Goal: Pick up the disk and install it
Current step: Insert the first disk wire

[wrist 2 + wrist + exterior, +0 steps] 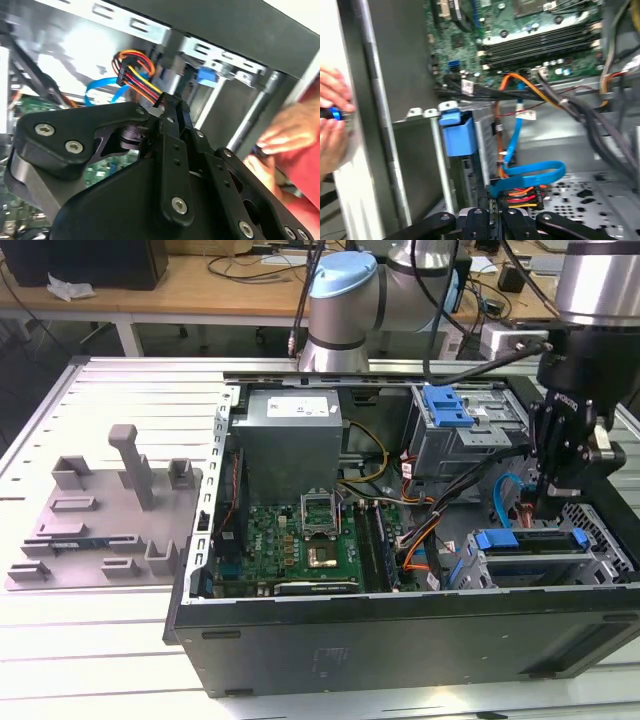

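Pinched fingers (pixel 172 120) beside coloured wires (pixel 145 82) (slatted table (pixel 100 660))

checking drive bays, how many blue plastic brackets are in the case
2. One bracket tops the upper drive cage; the other frames the disk in the lower cage, under the pincer. More may be hidden.

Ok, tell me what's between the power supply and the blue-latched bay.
Yellow and black wires cross that gap between power supply and bay, in the exterior view.
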`<action>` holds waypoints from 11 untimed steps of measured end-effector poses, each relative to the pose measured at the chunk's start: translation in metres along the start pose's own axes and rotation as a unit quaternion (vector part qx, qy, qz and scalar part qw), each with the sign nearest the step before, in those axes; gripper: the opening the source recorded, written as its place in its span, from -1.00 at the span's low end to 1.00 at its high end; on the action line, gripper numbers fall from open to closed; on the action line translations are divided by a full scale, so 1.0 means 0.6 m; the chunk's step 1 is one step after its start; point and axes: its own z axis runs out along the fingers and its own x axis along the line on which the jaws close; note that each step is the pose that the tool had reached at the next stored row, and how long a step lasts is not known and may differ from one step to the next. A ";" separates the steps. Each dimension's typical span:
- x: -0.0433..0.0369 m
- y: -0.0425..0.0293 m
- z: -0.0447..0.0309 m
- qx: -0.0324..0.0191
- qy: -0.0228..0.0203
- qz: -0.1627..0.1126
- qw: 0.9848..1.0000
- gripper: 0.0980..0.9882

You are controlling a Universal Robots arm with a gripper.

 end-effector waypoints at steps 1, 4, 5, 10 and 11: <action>0.002 0.000 0.000 -0.002 -0.010 0.000 1.000 -0.84; 0.010 -0.001 0.001 -0.003 -0.024 0.000 1.000 -0.84; 0.012 -0.002 0.001 -0.003 -0.027 0.000 1.000 -0.84; 0.032 -0.006 -0.017 -0.003 -0.034 -0.005 0.999 -0.84; 0.036 -0.007 -0.020 -0.003 -0.034 -0.006 0.999 -0.84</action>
